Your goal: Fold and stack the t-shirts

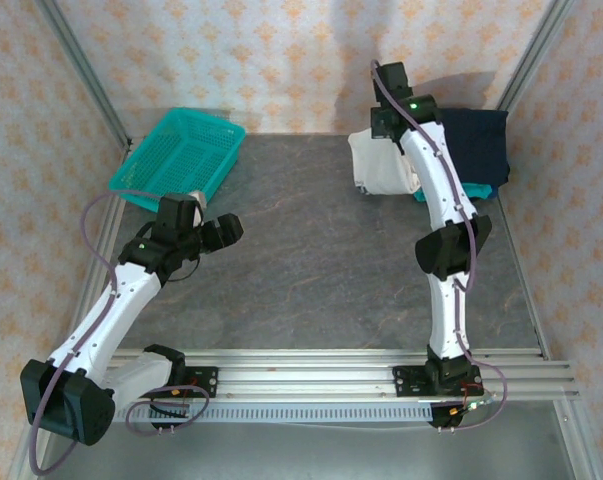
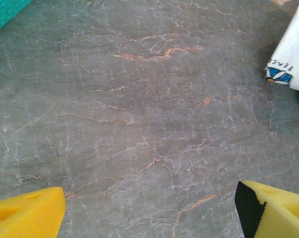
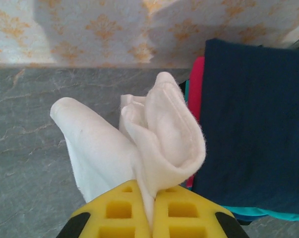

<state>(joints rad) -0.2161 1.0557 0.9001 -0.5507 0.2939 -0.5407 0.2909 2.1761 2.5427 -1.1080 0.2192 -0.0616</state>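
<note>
Here, right gripper (image 3: 152, 201): clamped together on a bunched fold of the white tee (image 3: 159, 139).
Left gripper (image 2: 149, 210): jaws are held wide apart, nothing gripped, above the bare table (image 2: 139, 109).
White tee: folded, at the far right, just beside the stack (image 1: 479, 150).
Stack: at least four folded tees are counted, with the navy tee (image 3: 248, 114) on top, then the red tee (image 3: 197, 74), the teal tee (image 3: 273, 214) and a blue tee.

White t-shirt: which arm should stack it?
Right, probably. The right gripper is shut on the white t-shirt, beside the folded pile. The left gripper hangs open over the table, far off.
</note>
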